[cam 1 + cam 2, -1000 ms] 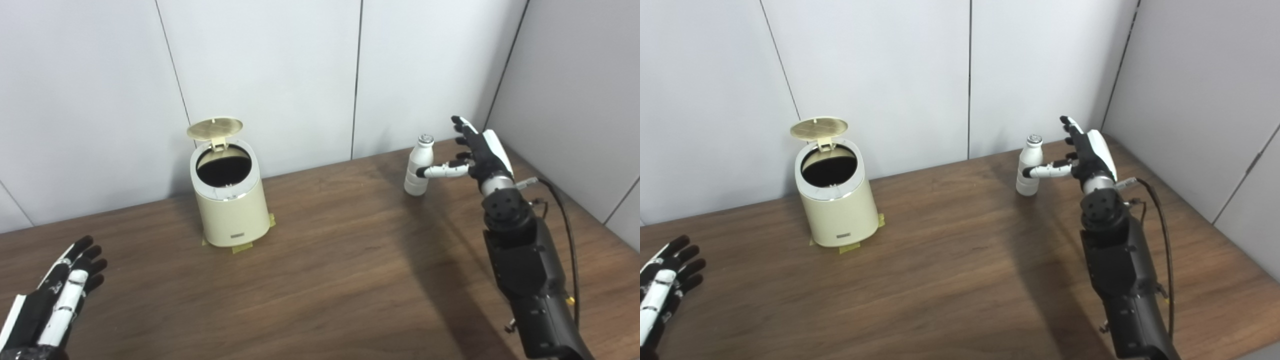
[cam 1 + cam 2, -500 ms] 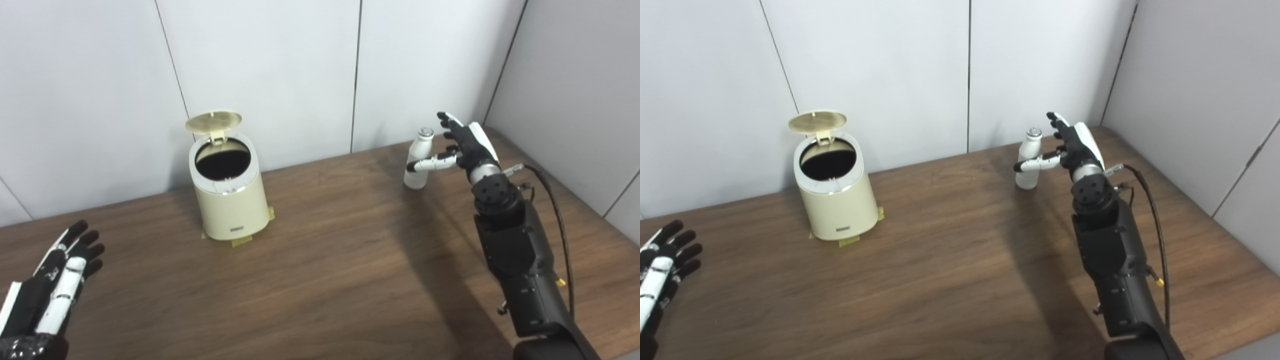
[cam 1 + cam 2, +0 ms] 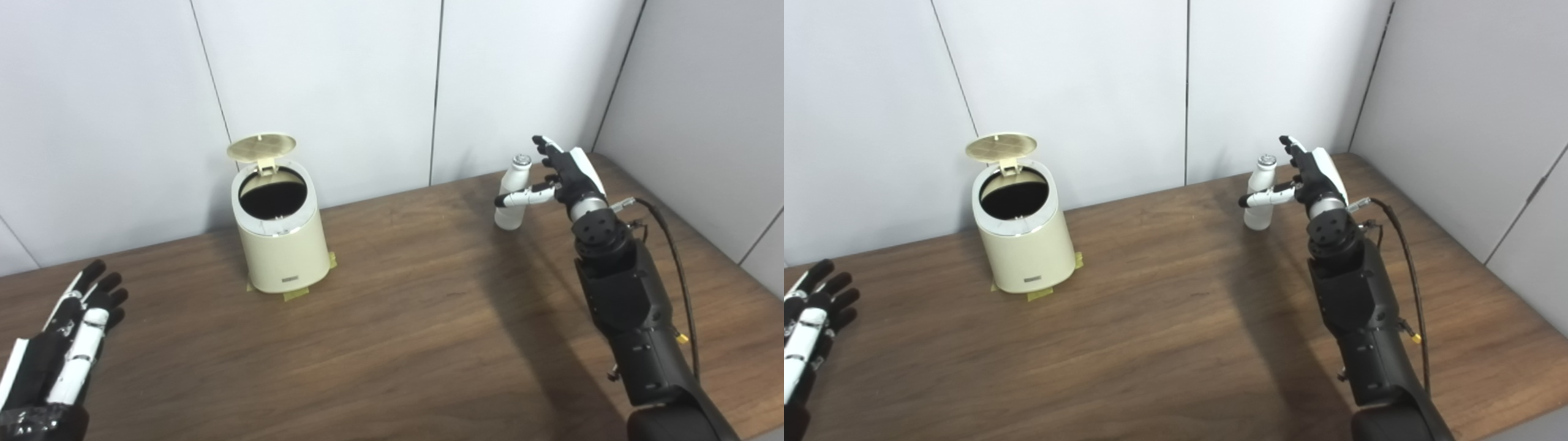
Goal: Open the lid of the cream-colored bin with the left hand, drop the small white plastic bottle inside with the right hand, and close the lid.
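Observation:
The cream-colored bin (image 3: 280, 245) stands at the back left of the table with its round lid (image 3: 261, 147) tipped up and its dark inside showing. A small white plastic bottle (image 3: 512, 193) with a silver cap stands upright at the back right. My right hand (image 3: 568, 174) is open just right of the bottle, its thumb stretched across the bottle's front and its fingers raised beside the cap, not closed around it. My left hand (image 3: 67, 343) is held open above the table's near left corner, far from the bin.
The bin sits on yellow tape tabs (image 3: 295, 293) stuck to the wooden table (image 3: 398, 318). Grey wall panels close off the back and the right side. A black cable (image 3: 674, 245) loops off my right forearm.
My right hand has edged left and farther back, so its thumb now crosses the bottle. The view has shifted slightly. Bin and lid have stayed put; my left hand has risen a little.

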Available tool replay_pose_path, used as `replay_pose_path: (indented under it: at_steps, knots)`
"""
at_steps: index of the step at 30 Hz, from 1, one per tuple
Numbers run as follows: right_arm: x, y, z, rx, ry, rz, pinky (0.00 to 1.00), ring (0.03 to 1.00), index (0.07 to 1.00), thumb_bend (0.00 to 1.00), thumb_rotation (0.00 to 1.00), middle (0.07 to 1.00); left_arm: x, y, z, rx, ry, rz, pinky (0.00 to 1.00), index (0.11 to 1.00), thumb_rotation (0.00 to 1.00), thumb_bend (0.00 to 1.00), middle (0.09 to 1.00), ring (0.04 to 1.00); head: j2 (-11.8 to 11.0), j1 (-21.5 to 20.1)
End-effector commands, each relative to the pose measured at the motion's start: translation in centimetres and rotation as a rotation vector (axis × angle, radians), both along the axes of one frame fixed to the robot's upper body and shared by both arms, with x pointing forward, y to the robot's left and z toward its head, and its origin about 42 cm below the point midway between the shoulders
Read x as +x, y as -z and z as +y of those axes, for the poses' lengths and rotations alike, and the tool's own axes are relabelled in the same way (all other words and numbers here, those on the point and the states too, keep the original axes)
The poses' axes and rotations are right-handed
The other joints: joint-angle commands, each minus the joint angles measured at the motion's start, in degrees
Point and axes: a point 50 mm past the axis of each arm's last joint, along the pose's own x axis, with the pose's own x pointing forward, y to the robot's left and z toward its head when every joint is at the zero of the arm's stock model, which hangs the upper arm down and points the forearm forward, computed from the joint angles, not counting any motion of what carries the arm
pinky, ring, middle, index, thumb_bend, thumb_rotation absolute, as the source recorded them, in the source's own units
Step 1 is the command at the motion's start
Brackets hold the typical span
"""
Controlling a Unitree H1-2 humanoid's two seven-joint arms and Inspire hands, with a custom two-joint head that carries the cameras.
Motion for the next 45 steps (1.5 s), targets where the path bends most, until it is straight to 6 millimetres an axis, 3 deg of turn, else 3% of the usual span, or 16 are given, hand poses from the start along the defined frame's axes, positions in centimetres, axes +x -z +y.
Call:
replay_pose_path:
  at_steps: [1, 14, 21, 31, 40, 45]
  knots:
    - [0.6, -3.1, -0.6, -0.043, 0.011, -0.084, 0.82, 0.910, 0.935, 0.83, 0.11, 0.940, 0.6, -2.1, -0.2, 0.031, 0.013, -0.074, 0.92, 0.979, 0.67, 0.37, 0.934, 0.910, 0.1, 0.0]
    - [1.6, -1.8, 0.1, -0.074, 0.024, -0.045, 0.67, 0.801, 0.908, 0.87, 0.15, 0.878, 0.6, -1.9, 0.1, 0.048, 0.014, -0.062, 0.92, 0.976, 0.64, 0.36, 0.923, 0.901, 0.5, 0.2]
    - [1.8, -1.1, 0.3, -0.074, 0.027, -0.031, 0.73, 0.829, 0.898, 0.88, 0.17, 0.864, 0.8, -2.0, 0.2, 0.057, 0.024, -0.063, 0.91, 0.974, 0.64, 0.35, 0.920, 0.897, 0.6, 0.0]
    - [1.8, -0.2, -0.3, -0.065, 0.041, -0.028, 0.70, 0.813, 0.877, 0.88, 0.20, 0.854, 0.8, -2.0, 0.1, 0.049, 0.027, -0.064, 0.91, 0.999, 0.64, 0.33, 0.923, 0.901, 0.9, 0.0]
    - [1.3, 0.4, -0.4, -0.035, 0.059, -0.056, 0.63, 0.738, 0.855, 0.85, 0.11, 0.805, 0.7, -2.1, 0.1, 0.057, 0.027, -0.066, 0.92, 0.989, 0.65, 0.35, 0.917, 0.900, 1.2, -0.1]
    - [1.3, 0.6, -0.2, -0.064, 0.081, -0.081, 0.58, 0.657, 0.803, 0.85, 0.06, 0.726, 0.7, -2.1, 0.2, 0.055, 0.027, -0.064, 0.93, 0.992, 0.66, 0.35, 0.922, 0.905, 1.3, -1.1]
